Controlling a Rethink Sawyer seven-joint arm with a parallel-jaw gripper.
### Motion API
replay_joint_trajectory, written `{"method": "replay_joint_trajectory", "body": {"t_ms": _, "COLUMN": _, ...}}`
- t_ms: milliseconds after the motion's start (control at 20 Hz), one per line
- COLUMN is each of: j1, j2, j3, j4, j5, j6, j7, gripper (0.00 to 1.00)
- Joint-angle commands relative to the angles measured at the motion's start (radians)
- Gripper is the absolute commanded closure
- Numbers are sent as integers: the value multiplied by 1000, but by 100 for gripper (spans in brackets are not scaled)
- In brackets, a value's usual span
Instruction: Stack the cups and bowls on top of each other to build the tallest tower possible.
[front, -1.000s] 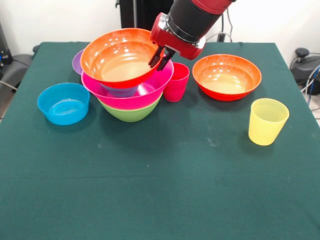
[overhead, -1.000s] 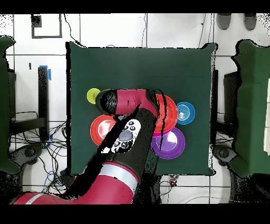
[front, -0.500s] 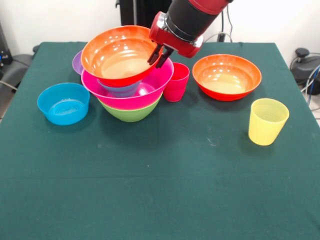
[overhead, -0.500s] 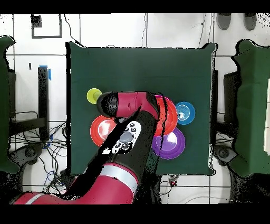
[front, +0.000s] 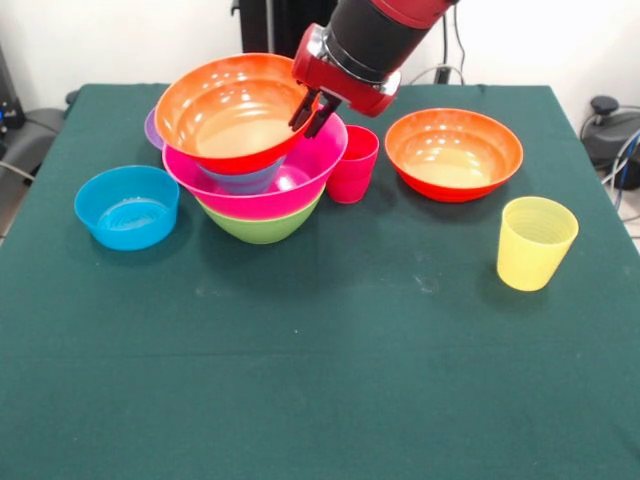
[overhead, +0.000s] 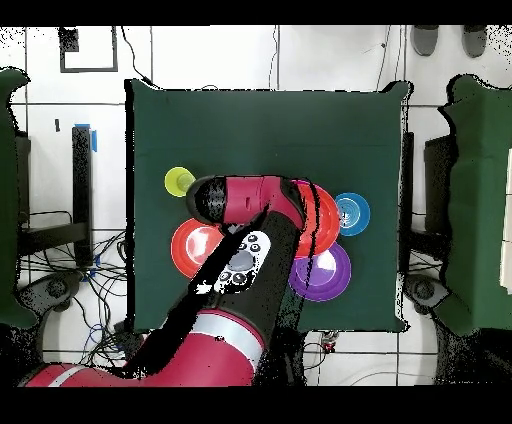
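Note:
My gripper (front: 308, 112) is shut on the right rim of a wide orange bowl (front: 225, 112) and holds it tilted, resting in the tower. The tower has a green bowl (front: 262, 226) at the bottom, the big pink bowl (front: 305, 168) above it and a small blue bowl (front: 240, 181) inside. The red cup (front: 354, 162) stands right beside the tower. The yellow cup (front: 535, 242) stands apart at the right. In the overhead view the arm hides the gripper; the orange bowl's edge (overhead: 327, 215) shows past it.
A second orange bowl (front: 453, 152) sits at the back right. A blue bowl (front: 127, 206) sits left of the tower and a purple bowl (front: 152, 126) behind it. Overhead shows the purple bowl (overhead: 328, 274), the blue bowl (overhead: 351, 213), the yellow cup (overhead: 178, 181) and the second orange bowl (overhead: 188, 246).
My gripper and the orange bowl have shifted a little left in the front view. The other things have not moved.

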Motion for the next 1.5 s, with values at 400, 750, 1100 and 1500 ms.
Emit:
{"method": "replay_joint_trajectory", "body": {"t_ms": 400, "j1": -13, "j2": 73, "j3": 41, "j4": 33, "j5": -24, "j6": -106, "j7": 165, "gripper": 100}}
{"method": "replay_joint_trajectory", "body": {"t_ms": 750, "j1": -17, "j2": 88, "j3": 38, "j4": 28, "j5": -23, "j6": -113, "j7": 150, "gripper": 100}}
{"method": "replay_joint_trajectory", "body": {"t_ms": 1100, "j1": -26, "j2": 80, "j3": 46, "j4": 35, "j5": -18, "j6": -95, "j7": 120, "gripper": 100}}
{"method": "replay_joint_trajectory", "body": {"t_ms": 1500, "j1": -23, "j2": 56, "j3": 54, "j4": 53, "j5": -8, "j6": -74, "j7": 112, "gripper": 100}}
